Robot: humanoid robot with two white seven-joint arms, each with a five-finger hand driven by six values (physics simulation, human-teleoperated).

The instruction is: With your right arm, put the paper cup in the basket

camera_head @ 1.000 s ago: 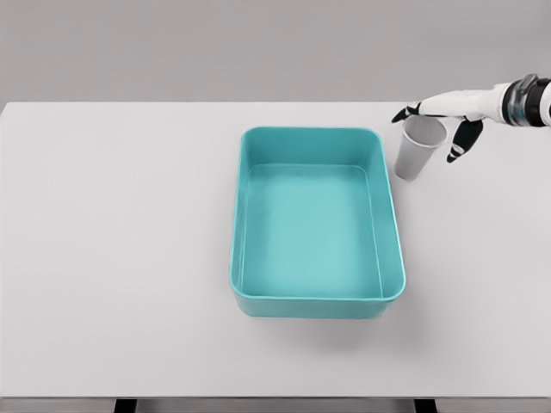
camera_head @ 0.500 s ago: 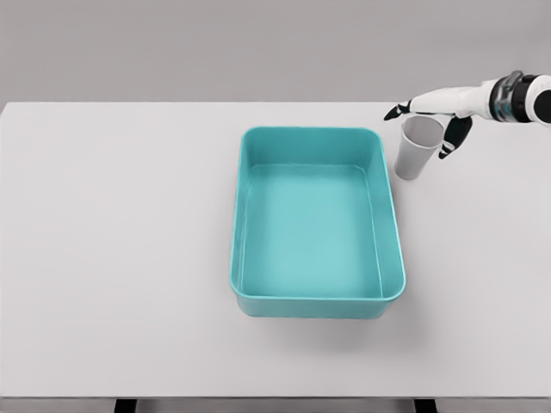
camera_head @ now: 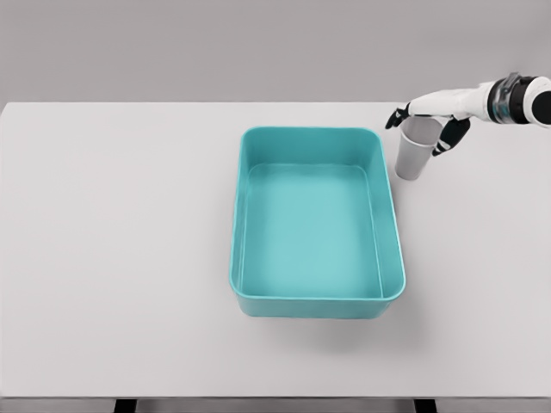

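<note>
**Right hand closing around the cup, just off the basket's far right corner**

Nearest me lies the bare front of the flat white table [camera_head: 112, 344]. Beyond it sits the teal rectangular plastic basket [camera_head: 245, 219], long axis running away from me, with nothing inside.

Just past the basket's far right corner, outside the wall and very close to it, stands the small white paper cup [camera_head: 413, 157], upright, mouth up. I see no left arm anywhere.

The white right hand with black fingertips [camera_head: 425, 121] reaches in from the right of the basket, above the cup's rim. Its fingers [camera_head: 449, 138] curl down on the cup's left side and the thumb shows on the right, so the cup lies directly under and between them. I can't tell whether they grip it firmly; it looks like a half-closed wrap. The cup's bottom rests on the table.

I judge the coming move as finishing the grip, lifting, then carrying leftward over the basket wall.
</note>
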